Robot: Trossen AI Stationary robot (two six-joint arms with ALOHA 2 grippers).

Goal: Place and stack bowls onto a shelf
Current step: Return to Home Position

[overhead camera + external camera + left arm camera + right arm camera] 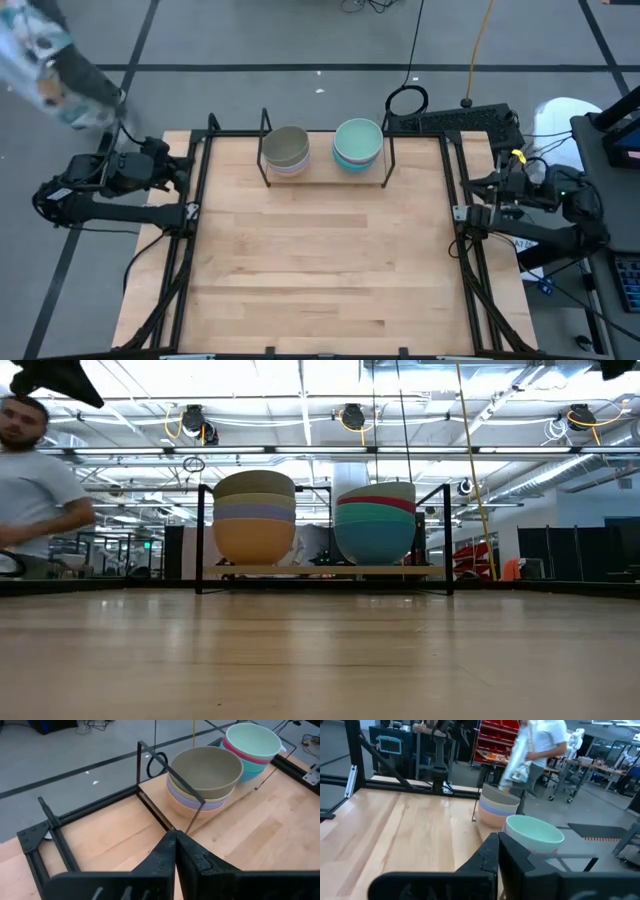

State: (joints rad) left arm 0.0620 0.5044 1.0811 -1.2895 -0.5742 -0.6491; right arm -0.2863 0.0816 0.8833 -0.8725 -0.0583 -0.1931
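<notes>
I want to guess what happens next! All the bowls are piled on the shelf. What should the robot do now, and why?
Likely just rest both arms at home. The grey-olive-topped stack and the mint-topped stack sit on the shelf, and the left gripper and right gripper are shut, empty, by the table's sides.

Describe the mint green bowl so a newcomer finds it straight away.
At the wooden table's far edge stands a low black-rod shelf holding two bowl stacks. The mint green bowl tops the right-hand stack in the high view, directly on a magenta bowl; the other stack is topped by a grey-olive bowl.
</notes>
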